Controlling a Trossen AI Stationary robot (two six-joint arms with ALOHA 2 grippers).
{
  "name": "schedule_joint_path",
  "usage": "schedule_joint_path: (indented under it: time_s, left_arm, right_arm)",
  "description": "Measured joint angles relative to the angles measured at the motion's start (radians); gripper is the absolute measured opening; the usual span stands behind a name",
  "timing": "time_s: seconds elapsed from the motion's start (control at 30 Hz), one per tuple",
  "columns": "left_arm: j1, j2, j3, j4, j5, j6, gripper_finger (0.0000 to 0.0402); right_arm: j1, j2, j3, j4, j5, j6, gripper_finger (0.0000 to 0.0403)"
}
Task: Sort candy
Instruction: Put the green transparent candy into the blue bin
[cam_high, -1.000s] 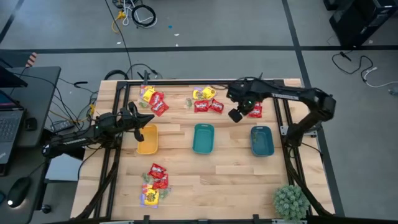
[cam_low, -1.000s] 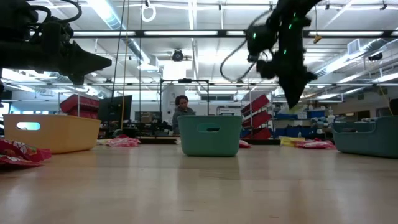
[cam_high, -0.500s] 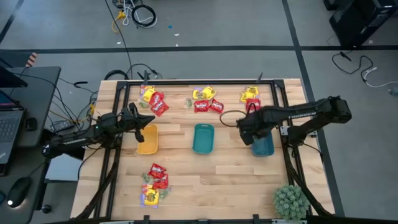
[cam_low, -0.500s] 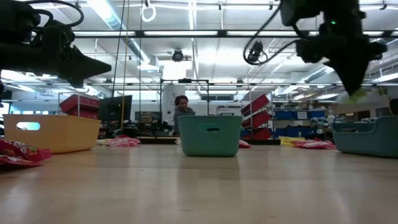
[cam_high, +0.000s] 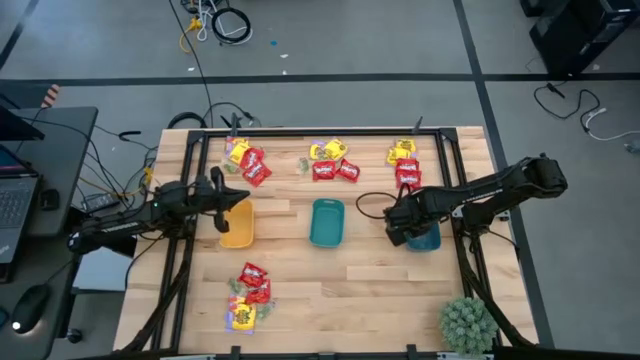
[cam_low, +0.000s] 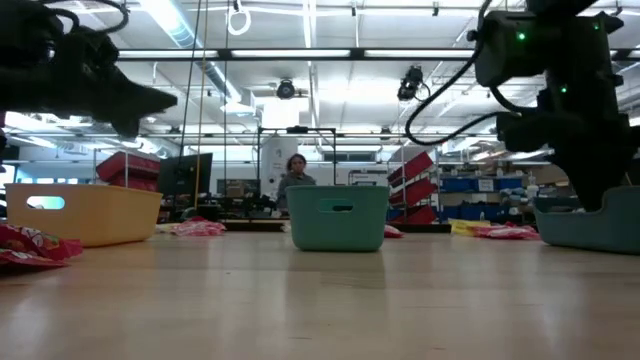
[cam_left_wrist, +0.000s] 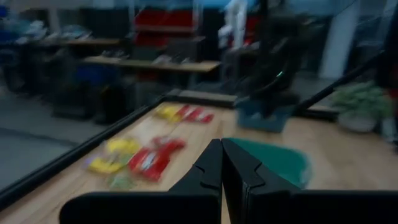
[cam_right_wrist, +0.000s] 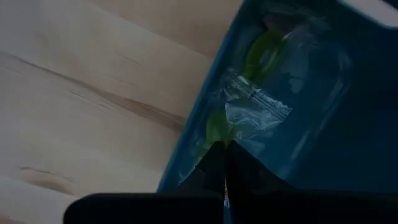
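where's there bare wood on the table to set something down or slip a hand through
Free: the near strip between the candy pile at the front left and the plant, and the gaps between the yellow tray, middle teal tray and right teal tray. Crowded: the far edge with three candy clusters, and around the right tool.

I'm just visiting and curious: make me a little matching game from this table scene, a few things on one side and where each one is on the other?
Things:
1. right gripper
2. left gripper
3. green candy
4. plant

Places:
A. at a table corner, near the right arm's side
B. shut, over the yellow tray
C. shut on a clear-wrapped packet, at the right-hand teal tray
D. hanging from the fingers into that teal tray

Pairs: 1-C, 2-B, 3-D, 4-A
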Motion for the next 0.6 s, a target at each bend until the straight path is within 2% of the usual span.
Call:
schedule_joint_path:
  time_s: [0.1, 0.17, 0.33, 0.6]
  left_arm:
    - [-0.001, 0.0, 0.0, 0.088, 0.1, 0.042, 0.0004]
    - [0.0, -0.001, 0.003, 0.108, 0.105, 0.024, 0.0004]
    - [0.0, 0.034, 0.065, -0.049, 0.079, 0.012, 0.0004]
    - [-0.002, 0.213, 0.177, -0.142, 0.092, -0.035, 0.0004]
  right_arm:
    - [0.001, -0.004, -0.002, -0.01, 0.003, -0.024, 0.0001]
    - [0.002, -0.017, 0.005, -0.022, 0.016, -0.033, 0.0003]
    - [0.012, -0.071, 0.018, -0.066, 0.034, -0.04, 0.0027]
    - [0.062, -0.172, 0.019, -0.086, 0.073, -0.106, 0.0138]
